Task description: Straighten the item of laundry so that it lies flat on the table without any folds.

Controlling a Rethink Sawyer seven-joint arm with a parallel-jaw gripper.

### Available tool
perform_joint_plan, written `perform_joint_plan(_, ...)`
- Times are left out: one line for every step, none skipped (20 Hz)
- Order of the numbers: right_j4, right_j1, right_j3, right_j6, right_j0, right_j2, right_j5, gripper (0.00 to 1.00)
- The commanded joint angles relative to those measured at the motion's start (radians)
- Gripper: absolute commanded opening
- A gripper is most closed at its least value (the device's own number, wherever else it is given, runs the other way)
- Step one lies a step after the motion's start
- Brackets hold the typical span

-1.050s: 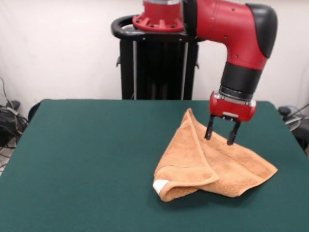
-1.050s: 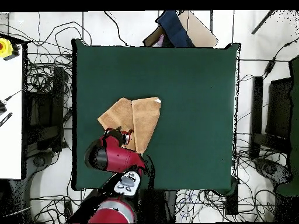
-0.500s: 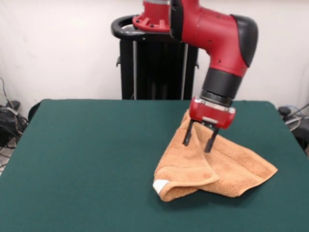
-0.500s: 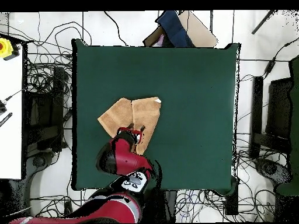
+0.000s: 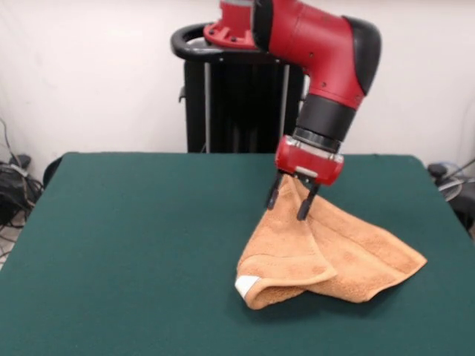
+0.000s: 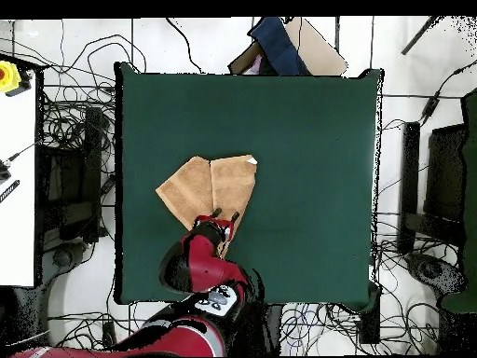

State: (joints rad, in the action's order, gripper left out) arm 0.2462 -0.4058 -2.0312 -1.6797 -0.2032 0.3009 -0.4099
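1. The red and black arm's gripper has swung sideways over the last second, from above the towel's right-hand flap in the front view to the peaked far corner; the wrist is now tilted.
2. The two dark fingers stand apart, straddling the top of the raised ridge. Nothing is clamped between them; whether the tips touch the cloth cannot be told.
3. The orange-tan terry-cloth towel has not shifted: same outline in all front views, still folded into a rough triangle with one layer lying over the other.
4. A rolled fold edge runs along the near side, with the small white tag poking out at the near left corner.
5. In the overhead view the towel lies on the half of the dark green felt-topped table nearer the robot base, with plenty of bare table on its other sides; the gripper sits at the towel's base-side tip.
6. Meaning: only the arm has repositioned, no unfolding done. The move looks like lining up for a pinch on the peaked corner.
7. Next likely needs descent and closing on the top layer only, then a pull outward to open the fold.
8. Risk: grabbing both layers would drag the whole towel.
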Motion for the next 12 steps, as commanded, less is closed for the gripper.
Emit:
perform_joint_plan(-0.095,-0.06,-0.058,-0.183,0.123,-0.213,0.192,1.0)
perform_joint_plan(-0.112,-0.063,-0.069,-0.189,0.138,-0.233,0.193,1.0)
perform_joint_plan(-0.127,-0.062,-0.076,-0.193,0.151,-0.249,0.189,1.0)
perform_joint_plan(-0.139,-0.059,-0.08,-0.195,0.159,-0.257,0.182,1.0)
perform_joint_plan(-0.153,-0.054,-0.081,-0.192,0.163,-0.259,0.173,1.0)
perform_joint_plan(-0.168,-0.047,-0.08,-0.189,0.169,-0.261,0.16,1.0)
perform_joint_plan(-0.193,-0.04,-0.084,-0.185,0.193,-0.279,0.159,1.0)
perform_joint_plan(-0.218,-0.035,-0.089,-0.179,0.214,-0.294,0.157,1.0)
perform_joint_plan(-0.242,-0.032,-0.095,-0.173,0.236,-0.312,0.16,1.0)
perform_joint_plan(-0.262,-0.032,-0.098,-0.164,0.25,-0.323,0.166,1.0)
perform_joint_plan(-0.277,-0.03,-0.1,-0.162,0.263,-0.339,0.173,1.0)
perform_joint_plan(-0.292,-0.029,-0.103,-0.16,0.276,-0.354,0.18,1.0)
